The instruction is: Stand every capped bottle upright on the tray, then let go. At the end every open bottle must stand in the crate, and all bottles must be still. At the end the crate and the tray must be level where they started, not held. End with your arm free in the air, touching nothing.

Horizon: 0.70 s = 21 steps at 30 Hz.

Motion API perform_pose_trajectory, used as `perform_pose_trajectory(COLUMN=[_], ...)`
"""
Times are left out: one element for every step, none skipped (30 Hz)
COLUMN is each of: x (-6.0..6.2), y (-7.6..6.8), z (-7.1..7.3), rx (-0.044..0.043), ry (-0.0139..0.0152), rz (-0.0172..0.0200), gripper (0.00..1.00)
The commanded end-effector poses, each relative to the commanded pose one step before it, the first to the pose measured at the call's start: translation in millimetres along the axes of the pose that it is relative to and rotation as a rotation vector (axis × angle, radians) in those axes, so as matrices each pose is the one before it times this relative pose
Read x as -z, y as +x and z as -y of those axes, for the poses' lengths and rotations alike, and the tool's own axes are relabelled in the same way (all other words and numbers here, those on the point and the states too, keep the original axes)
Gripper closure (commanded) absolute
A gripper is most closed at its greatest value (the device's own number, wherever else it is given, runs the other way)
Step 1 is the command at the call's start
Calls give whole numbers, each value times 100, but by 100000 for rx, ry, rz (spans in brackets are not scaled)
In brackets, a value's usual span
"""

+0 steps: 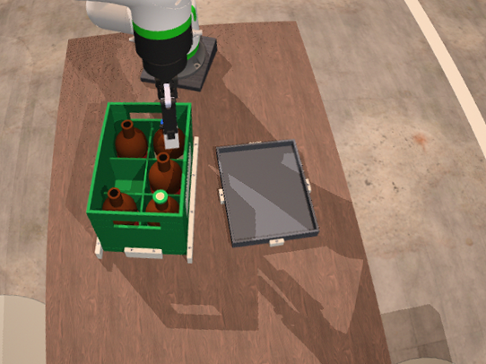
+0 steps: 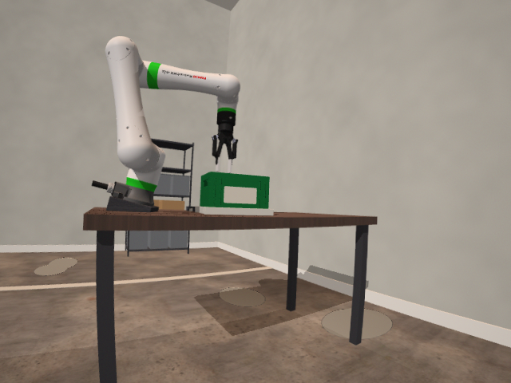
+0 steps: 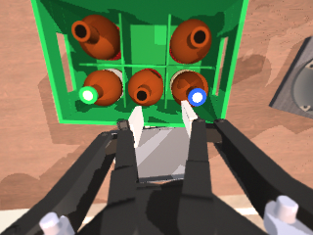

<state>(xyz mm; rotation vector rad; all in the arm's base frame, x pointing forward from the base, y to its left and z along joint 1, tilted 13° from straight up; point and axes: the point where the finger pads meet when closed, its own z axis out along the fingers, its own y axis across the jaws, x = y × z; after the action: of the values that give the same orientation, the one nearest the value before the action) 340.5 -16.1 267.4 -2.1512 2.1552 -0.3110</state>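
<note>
A green crate [image 1: 142, 233] [image 2: 214, 193] [image 3: 53, 88] with six cells stands on the left of the table. It holds three open brown bottles [image 1: 126, 126] [image 1: 164, 157] [image 1: 115, 193], shown in the wrist view as open mouths [image 3: 81, 31] [image 3: 142, 94] [image 3: 199, 35]. A green-capped bottle [image 1: 159, 196] [image 3: 87, 94] stands in the front right cell. A blue-capped bottle [image 3: 197, 96] stands in the back right cell. My gripper [image 1: 172, 141] [image 2: 223, 167] [image 3: 161, 112] hangs just above the crate's rim over that back right cell, fingers narrowed but apart, nothing between them. The grey tray [image 1: 263, 187] [image 3: 298, 83] lies empty to the right of the crate.
One crate cell [image 1: 125, 167] is empty. White cleats [image 1: 142, 253] [image 1: 276, 242] border the crate and the tray. The robot base [image 1: 201, 59] stands behind the crate. A shelf [image 2: 173, 173] stands behind the table.
</note>
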Motion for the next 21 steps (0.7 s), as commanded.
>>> perform_pose_trajectory(x=[-29, -24, -32, -32, -32, -32, -32, -32, -32, -31, -31, -31, -31, -31, -31, -31, 0, 0, -1, 3, 3], y=[198, -99, 34, 30, 26, 21, 17, 13, 9, 4, 0, -4, -8, -13, -17, -21, 0, 0, 4, 6, 5], z=[-894, 291, -330, -330, -331, -331, -331, -332, -332, -332, -332, -332, -332, -332, -331, -331, 0, 0, 616, -67, -67], rx=[3592, -1140, 1280, 1280, 1280, 1280, 1280, 1280, 1280, 1280, 1280, 1280, 1280, 1280, 1280, 1280, 0, 0, -1286, 1279, 1279], ry=[451, -434, 12, 12, 12, 12, 12, 12, 12, 12, 12, 12, 12, 12, 12, 12, 0, 0, -700, 35, 35], rz=[505, -520, 8, 8, 8, 8, 8, 8, 8, 8, 8, 8, 8, 8, 8, 8, 0, 0, -576, 20, 20], gripper=[62, 62, 62, 62, 62, 62, 62, 62, 62, 62, 62, 62, 62, 62, 62, 62, 62, 62, 62, 62, 62])
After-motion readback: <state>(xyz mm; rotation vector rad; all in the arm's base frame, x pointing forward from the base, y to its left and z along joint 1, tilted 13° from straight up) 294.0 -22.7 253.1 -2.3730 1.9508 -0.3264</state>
